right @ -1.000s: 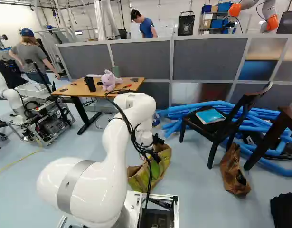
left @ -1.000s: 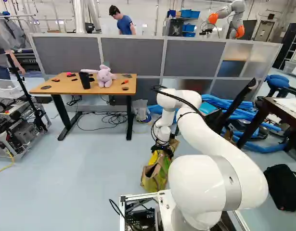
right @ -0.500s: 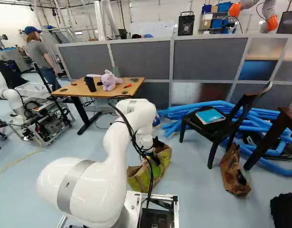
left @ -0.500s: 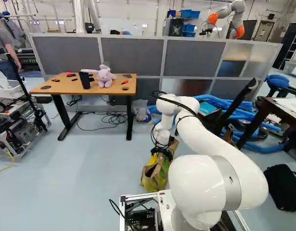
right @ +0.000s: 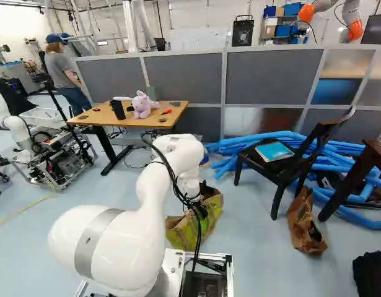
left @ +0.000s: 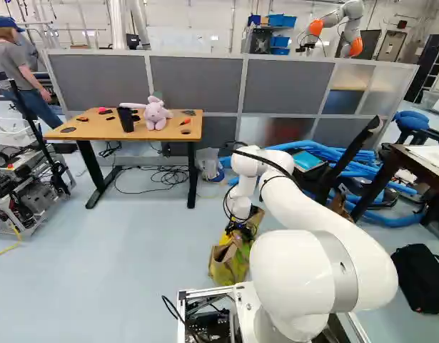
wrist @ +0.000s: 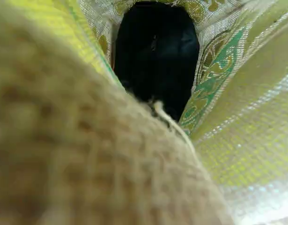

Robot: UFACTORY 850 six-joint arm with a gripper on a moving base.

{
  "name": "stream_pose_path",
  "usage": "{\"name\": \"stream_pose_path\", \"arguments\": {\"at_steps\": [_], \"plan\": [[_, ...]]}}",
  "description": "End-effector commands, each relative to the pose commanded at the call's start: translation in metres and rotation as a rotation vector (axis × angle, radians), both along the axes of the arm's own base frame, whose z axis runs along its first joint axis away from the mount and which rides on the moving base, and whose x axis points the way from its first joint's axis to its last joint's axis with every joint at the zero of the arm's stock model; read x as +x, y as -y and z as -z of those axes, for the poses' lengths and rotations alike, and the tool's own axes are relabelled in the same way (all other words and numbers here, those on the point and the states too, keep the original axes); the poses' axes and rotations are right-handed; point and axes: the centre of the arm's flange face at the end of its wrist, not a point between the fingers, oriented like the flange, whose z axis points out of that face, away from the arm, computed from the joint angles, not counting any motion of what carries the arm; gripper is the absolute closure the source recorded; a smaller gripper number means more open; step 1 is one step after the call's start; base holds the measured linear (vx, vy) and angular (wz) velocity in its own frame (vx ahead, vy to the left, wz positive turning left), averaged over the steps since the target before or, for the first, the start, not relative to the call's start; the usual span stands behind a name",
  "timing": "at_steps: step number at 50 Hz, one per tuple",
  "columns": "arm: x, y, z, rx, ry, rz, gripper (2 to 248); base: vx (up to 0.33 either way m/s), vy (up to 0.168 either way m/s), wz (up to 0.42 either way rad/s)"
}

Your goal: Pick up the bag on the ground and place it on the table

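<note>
The light blue floor (left: 148,243) runs wide between the green bag and the wooden table (left: 98,131). The table is past the bag, at the left of the left base view, with a gray wall (left: 198,84) behind it. A black cup (left: 125,120) and a pink toy bunny (left: 155,114) sit on it. The cup is near the front edge, and some of the table top shows on both sides of the two. Black wires (left: 165,176) lie on the floor by the table legs. On the other side of the bag are a dark chair (right: 311,147), blue tubes (right: 255,141) and a brown paper bag (right: 306,219).

The green bag (left: 226,266) is on the floor, close ahead of the base. The white arm (left: 305,268) bends down to it, and the gripper (left: 240,229) is at its top. I can't tell if the gripper is open or closed, or holding the bag. In the wrist view, rough brown cloth is very close, and something black is down inside.
</note>
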Motion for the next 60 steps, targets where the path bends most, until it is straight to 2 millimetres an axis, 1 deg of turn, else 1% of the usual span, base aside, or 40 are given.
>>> {"name": "stream_pose_path", "arguments": {"at_steps": [1, 2, 7, 8, 12, 13, 17, 18, 22, 23, 28, 29, 60], "plan": [[0.0, 0.0, 0.0, 0.0, 0.0, 0.0, 37, 0.0, 0.0, 0.0], [0.0, 0.0, 0.0, 0.0, 0.0, 0.0, 76, 0.0, 0.0, 0.0], [0.0, 0.0, 0.0, 0.0, 0.0, 0.0, 76, 0.0, 0.0, 0.0], [0.0, 0.0, 0.0, 0.0, 0.0, 0.0, 113, 0.0, 0.0, 0.0], [0.0, 0.0, 0.0, 0.0, 0.0, 0.0, 113, 0.0, 0.0, 0.0], [0.0, 0.0, 0.0, 0.0, 0.0, 0.0, 150, 0.0, 0.0, 0.0], [0.0, 0.0, 0.0, 0.0, 0.0, 0.0, 150, 0.0, 0.0, 0.0], [0.0, 0.0, 0.0, 0.0, 0.0, 0.0, 185, 0.0, 0.0, 0.0], [0.0, 0.0, 0.0, 0.0, 0.0, 0.0, 185, 0.0, 0.0, 0.0], [0.0, 0.0, 0.0, 0.0, 0.0, 0.0, 214, 0.0, 0.0, 0.0], [0.0, 0.0, -0.003, 0.0, 0.0, 0.0, 214, 0.0, 0.0, 0.0], [0.0, 0.0, -0.005, 0.0, -0.001, 0.0, 227, 0.0, 0.0, 0.0], [0.002, 0.0, -0.05, 0.0, -0.003, 0.0, 227, 0.0, 0.0, 0.0]]}}
